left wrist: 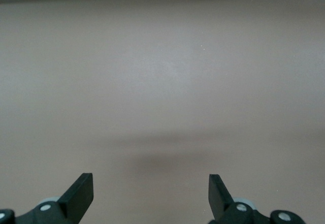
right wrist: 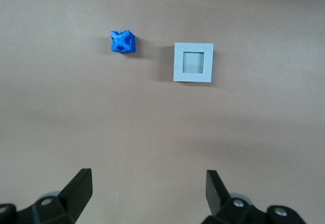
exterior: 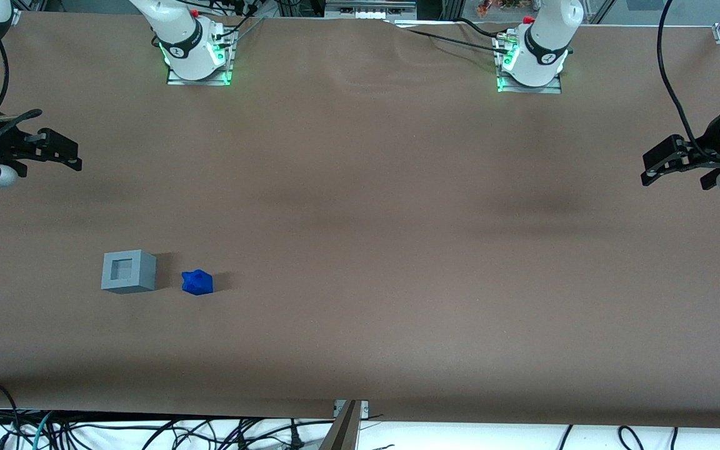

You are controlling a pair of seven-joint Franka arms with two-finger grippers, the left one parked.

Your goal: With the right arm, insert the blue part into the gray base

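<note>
While our tool [exterior: 63, 153] hangs spread and empty above the tabletop [exterior: 360, 250], we should descend squarely over the blue part [exterior: 197, 282], resting just beside the gray base [exterior: 128, 271], at its three o'clock in the front view.

the blue part [exterior: 197, 282], a small bright-blue block with a lumpy faceted top, sits on the table well apart from the gripper [exterior: 67, 156] and nearer the front camera than it. just beside it, not touching, the gray base [exterior: 129, 271] stands upright, a light-gray cube whose square recess faces up; the gripper's fingers [right wrist: 78, 191] are spread wide with nothing between them.
</note>
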